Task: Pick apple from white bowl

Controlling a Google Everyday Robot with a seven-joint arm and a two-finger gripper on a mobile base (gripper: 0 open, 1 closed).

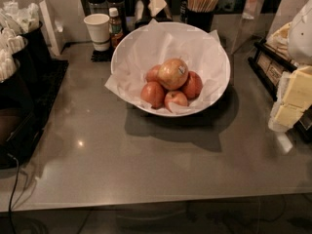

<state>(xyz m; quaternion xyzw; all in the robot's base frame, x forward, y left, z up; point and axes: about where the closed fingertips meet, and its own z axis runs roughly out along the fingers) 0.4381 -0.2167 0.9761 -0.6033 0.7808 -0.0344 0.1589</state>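
Risk is sitting in the perch: the large, pale yellow-gold, red-blushed apple with a whitish sticker (172, 73) is resting atop smaller round red apples (153, 94).
All are lying in the wide, glossy white bowl (214, 48), lined with crinkled white paper (141, 48). An off-centre squeeze is likely nudging the top fruit off its neighbours, and the loose paper may be snagging. The pale cream gripper (294, 99) is hanging at the right edge, well apart from the bowl; whether it is clenched or released, I cannot tell.
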